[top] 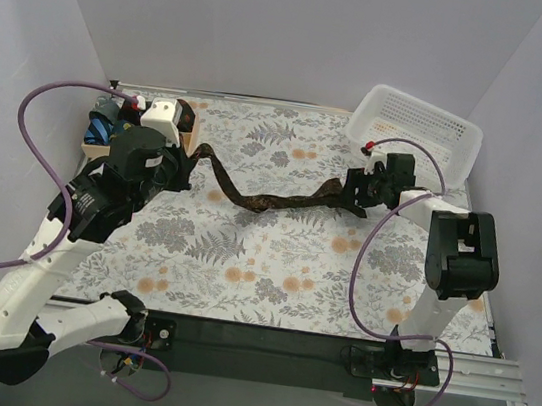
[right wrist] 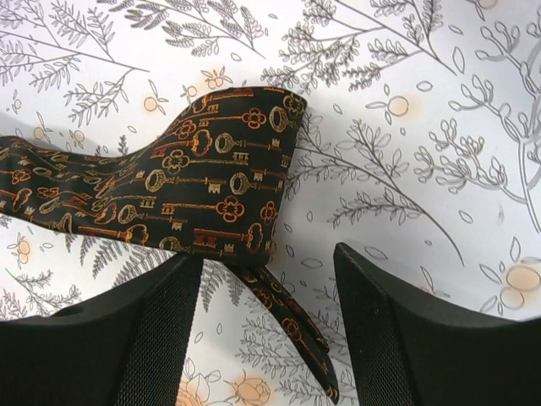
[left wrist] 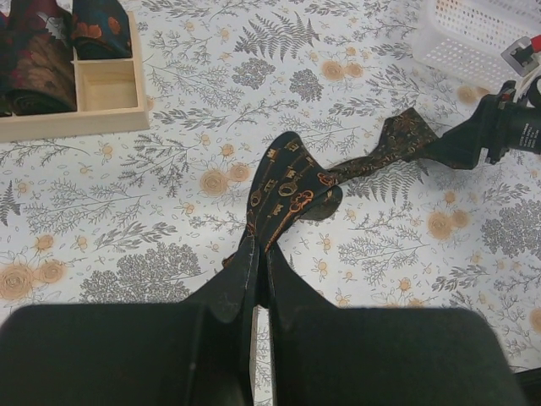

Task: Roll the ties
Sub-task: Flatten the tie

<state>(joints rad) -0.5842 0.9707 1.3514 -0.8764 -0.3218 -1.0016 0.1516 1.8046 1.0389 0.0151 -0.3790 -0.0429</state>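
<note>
Lying pinched in left gripper (left wrist: pixel 260 254), tie (left wrist: pixel 292 190) ends beneath spread right gripper (right wrist: pixel 269 254).

On table (top: pixel 272 264): tie (top: pixel 271 201) centre, tray (left wrist: pixel 76 125) back left, basket (top: pixel 419 123) back right.

Tie (right wrist: pixel 194 186): black ground, orange-gold key motifs repeated all over.
Tablecloth (top: pixel 273 259): off-white ground, grey fern and leaf sprigs, scattered pale orange flowers.
Basket (top: pixel 444 121): plain white, fine mesh of holes.
Tray (left wrist: pixel 76 125): pale, unpainted wood.
Rolled tie in tray (left wrist: pixel 34 59): dark maroon, with a reddish figure too blurred to make out.
Second rolled tie (left wrist: pixel 100 25): dark blue-green with orange spots.
Cable (top: pixel 22 118): purple.
Arms (top: pixel 39 271): white shells, black joints.
</note>
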